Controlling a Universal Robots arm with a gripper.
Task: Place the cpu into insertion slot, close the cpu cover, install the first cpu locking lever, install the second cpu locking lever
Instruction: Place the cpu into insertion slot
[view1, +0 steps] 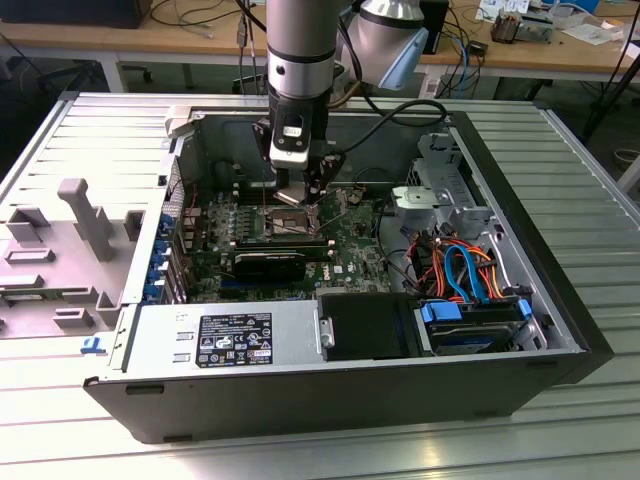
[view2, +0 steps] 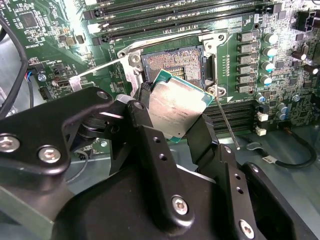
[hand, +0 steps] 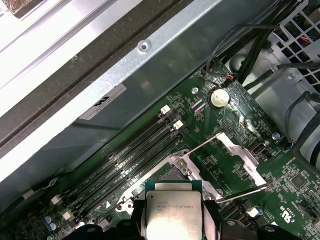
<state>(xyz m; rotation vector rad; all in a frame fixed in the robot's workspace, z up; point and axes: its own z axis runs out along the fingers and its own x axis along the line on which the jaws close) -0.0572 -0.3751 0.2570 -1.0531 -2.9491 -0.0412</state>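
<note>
Over the green board, the gripper (view2: 174, 114) clamps the cpu (view2: 177, 102) by opposite edges. It is tilted, just above and seemingly slightly off the bare insertion slot (view2: 172, 61), and the cpu cover (hand: 241, 150) is swung open.

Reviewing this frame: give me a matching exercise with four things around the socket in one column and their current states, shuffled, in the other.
Things:
1. cpu
2. insertion slot
3. cpu cover
4. memory slots

States:
A. flipped open, lying off to one side of the socket
B. gripped in the claw, tilted, just above the socket
C. uncovered, contacts exposed, nothing seated in it
D. long black parallel rows on the green board

Pairs: 1-B, 2-C, 3-A, 4-D
</note>
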